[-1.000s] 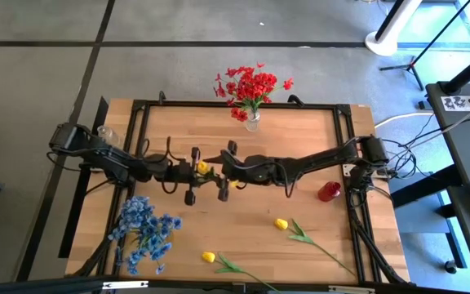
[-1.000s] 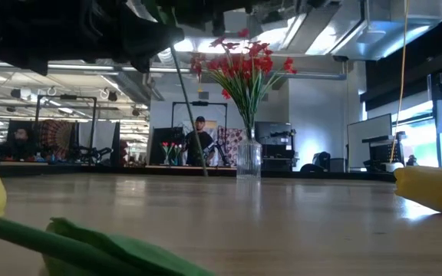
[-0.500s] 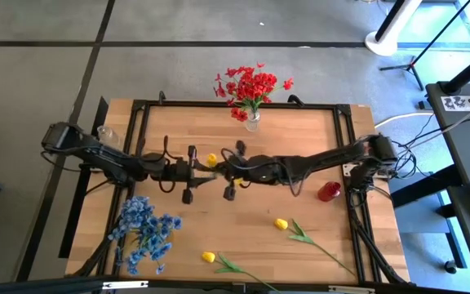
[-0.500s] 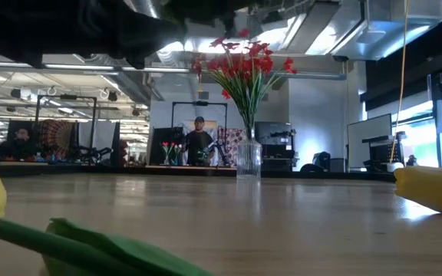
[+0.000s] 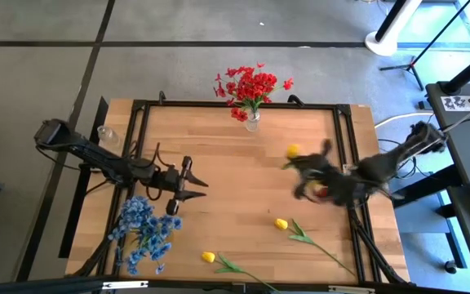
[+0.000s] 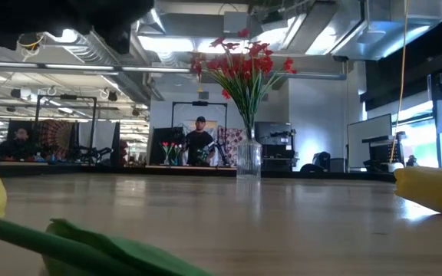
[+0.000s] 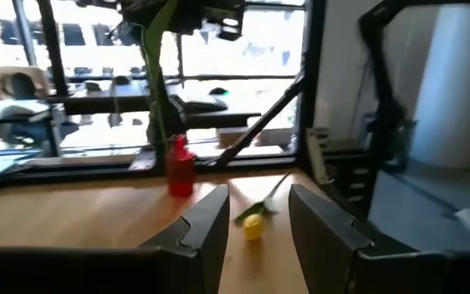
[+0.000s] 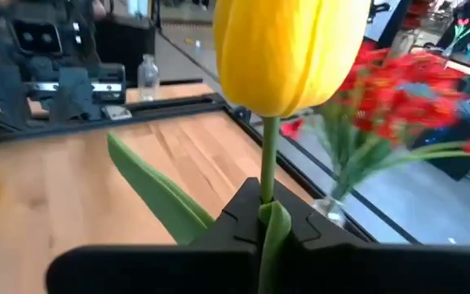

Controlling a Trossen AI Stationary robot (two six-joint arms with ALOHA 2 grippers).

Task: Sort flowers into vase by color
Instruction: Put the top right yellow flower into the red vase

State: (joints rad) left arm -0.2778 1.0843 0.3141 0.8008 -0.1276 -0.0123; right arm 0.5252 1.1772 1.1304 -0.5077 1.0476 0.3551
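High view | surface (image 5: 219, 139): red flowers (image 5: 251, 86) already in glass vase (image 5: 252, 122) at far edge | blue bunch (image 5: 144, 229) in yellow vase near left front corner | two yellow tulips (image 5: 281, 223) unsorted along front edge | right gripper (image 8: 264, 214) jaws clamped on yellow tulip (image 8: 288, 49) stem, near right edge | left gripper (image 7: 255, 224) jaws apart, empty.

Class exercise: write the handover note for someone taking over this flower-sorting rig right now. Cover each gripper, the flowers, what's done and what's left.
Right gripper: jaws shut on a yellow tulip, held above the table's right side.
Left gripper: jaws open, empty, mid-left.
Done: red flowers stand in the glass vase at the far edge; the blue bunch stands in a vase near left.
Left: two more yellow tulips lie along the near edge.
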